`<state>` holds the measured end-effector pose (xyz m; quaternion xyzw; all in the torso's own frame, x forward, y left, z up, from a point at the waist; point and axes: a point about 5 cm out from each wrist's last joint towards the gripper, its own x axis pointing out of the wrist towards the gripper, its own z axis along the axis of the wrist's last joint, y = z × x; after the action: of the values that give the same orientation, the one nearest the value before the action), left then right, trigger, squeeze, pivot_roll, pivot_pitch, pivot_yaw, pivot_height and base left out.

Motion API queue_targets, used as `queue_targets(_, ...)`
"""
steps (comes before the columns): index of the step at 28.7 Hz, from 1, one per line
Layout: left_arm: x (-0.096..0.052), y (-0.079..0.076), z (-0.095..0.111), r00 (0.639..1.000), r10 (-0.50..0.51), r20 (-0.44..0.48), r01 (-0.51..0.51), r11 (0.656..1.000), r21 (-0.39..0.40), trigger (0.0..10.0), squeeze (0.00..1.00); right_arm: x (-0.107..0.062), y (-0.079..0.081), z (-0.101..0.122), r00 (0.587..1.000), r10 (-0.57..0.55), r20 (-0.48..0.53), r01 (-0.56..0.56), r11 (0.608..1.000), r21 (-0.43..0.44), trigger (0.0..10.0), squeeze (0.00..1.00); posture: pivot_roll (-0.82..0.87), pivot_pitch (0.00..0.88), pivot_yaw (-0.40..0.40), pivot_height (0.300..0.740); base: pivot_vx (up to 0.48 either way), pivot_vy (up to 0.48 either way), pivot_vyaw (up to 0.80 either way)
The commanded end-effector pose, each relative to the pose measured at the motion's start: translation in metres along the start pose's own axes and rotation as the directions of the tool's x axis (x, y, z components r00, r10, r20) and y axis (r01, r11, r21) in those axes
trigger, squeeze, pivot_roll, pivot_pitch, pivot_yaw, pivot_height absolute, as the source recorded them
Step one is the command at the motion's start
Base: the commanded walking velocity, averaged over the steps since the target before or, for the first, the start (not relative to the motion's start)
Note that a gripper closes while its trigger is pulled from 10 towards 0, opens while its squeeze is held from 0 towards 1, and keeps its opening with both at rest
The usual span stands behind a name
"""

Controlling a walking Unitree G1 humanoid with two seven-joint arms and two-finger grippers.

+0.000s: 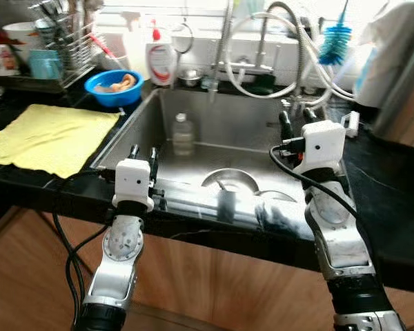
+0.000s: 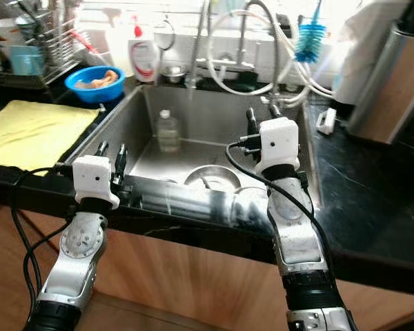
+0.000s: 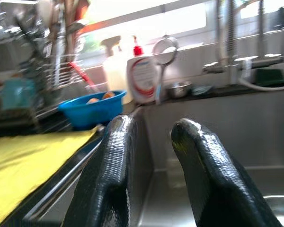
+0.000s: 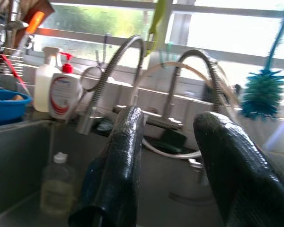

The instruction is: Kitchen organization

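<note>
A steel sink (image 1: 141,127) lies before me, sunk in a black counter. In it stand a small clear bottle (image 1: 183,133) against the back wall and a steel bowl (image 1: 229,182) on the bottom. My left gripper (image 1: 143,152) hovers over the sink's near left corner, open and empty. Over the sink's right side my right gripper (image 1: 296,117) is held higher, also open and empty. The bottle (image 4: 57,185) appears low in the right wrist view, beyond the fingers (image 4: 123,156).
A yellow cloth (image 1: 48,136) is spread on the counter at left. Behind it are a blue bowl (image 1: 113,87), a dish rack (image 1: 58,41) and a soap bottle (image 1: 160,58). Faucets and hoses (image 1: 262,48) rise behind the sink, with a teal brush (image 1: 333,38).
</note>
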<state>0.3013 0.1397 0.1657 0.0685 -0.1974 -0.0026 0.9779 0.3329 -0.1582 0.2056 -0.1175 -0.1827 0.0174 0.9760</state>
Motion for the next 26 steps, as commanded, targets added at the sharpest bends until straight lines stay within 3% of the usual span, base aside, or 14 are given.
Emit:
queue_targets(1,-0.001,0.003,-0.003,0.999,0.027,-0.021,-0.028,0.999,-0.032,10.0,0.0,0.002,-0.003,0.006,1.0,-0.019,0.016,0.019,1.0,0.018,10.0,0.0,-0.13,0.0,0.035,0.74,0.0,0.0,0.8)
queue_targets(4,0.0,0.002,-0.002,0.999,0.03,-0.022,-0.032,0.997,-0.07,10.0,0.0,0.001,-0.003,0.005,1.0,-0.021,0.009,0.021,1.0,0.019,10.0,0.0,-0.12,0.0,0.036,0.74,0.0,0.32,0.8)
queue_targets(7,0.0,-0.004,-0.003,1.0,-0.021,-0.022,0.02,0.998,-0.054,10.0,0.0,0.0,-0.004,0.002,1.0,-0.025,-0.003,0.025,0.999,0.02,10.0,0.0,-0.13,0.0,0.037,0.74,0.0,0.423,0.8)
queue_targets(26,0.0,-0.005,-0.001,1.0,-0.023,0.0,0.023,0.999,-0.048,10.0,0.0,0.004,-0.007,0.003,1.0,-0.028,0.001,0.028,0.999,0.019,10.0,0.0,-0.12,0.0,0.035,0.74,0.0,0.0,0.8)
